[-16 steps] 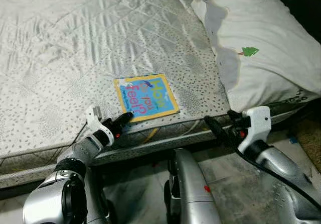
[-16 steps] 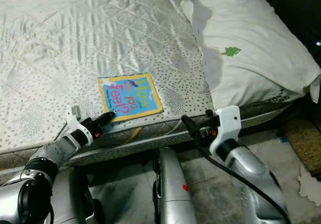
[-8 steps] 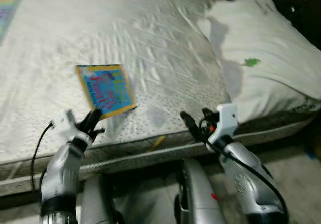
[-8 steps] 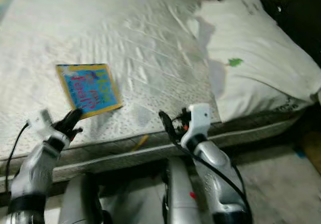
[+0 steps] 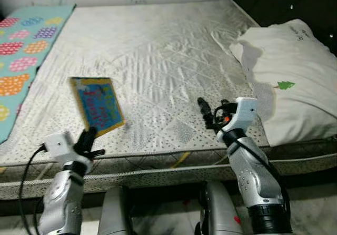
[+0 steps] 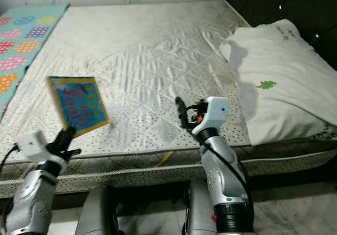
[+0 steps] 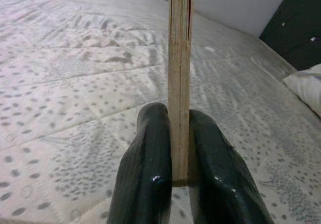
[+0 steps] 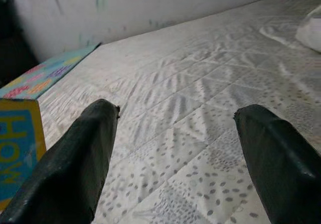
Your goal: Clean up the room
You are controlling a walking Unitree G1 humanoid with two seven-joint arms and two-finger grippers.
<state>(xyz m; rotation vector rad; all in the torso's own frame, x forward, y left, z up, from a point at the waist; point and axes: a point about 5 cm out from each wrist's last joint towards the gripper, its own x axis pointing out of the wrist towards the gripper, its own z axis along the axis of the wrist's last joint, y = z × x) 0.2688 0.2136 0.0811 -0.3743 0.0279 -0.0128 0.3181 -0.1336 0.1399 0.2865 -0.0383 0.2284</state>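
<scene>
A thin blue picture book with a yellow border [image 5: 96, 104] is lifted on edge above the mattress [image 5: 158, 61], near its front left. My left gripper [image 5: 88, 139] is shut on the book's lower edge; in the left wrist view the two fingers [image 7: 150, 169] pinch the book's open page edge between them. My right gripper [image 5: 203, 108] hovers open over the mattress front, right of the book, with nothing between its fingers [image 8: 75, 158]. A corner of the book [image 8: 17, 143] appears in the right wrist view.
A white pillow with a small green tree [image 5: 287, 82] lies at the mattress's right end. A teal blanket with coloured ovals [image 5: 26, 45] covers the far left. A dark headboard [image 6: 284, 3] stands at the back right. My legs [image 5: 118, 216] stand at the bed's front edge.
The camera has risen and pulled back, taking in the whole bed. My left gripper has lifted the book from lying flat to standing on edge. My right arm has risen over the mattress.
</scene>
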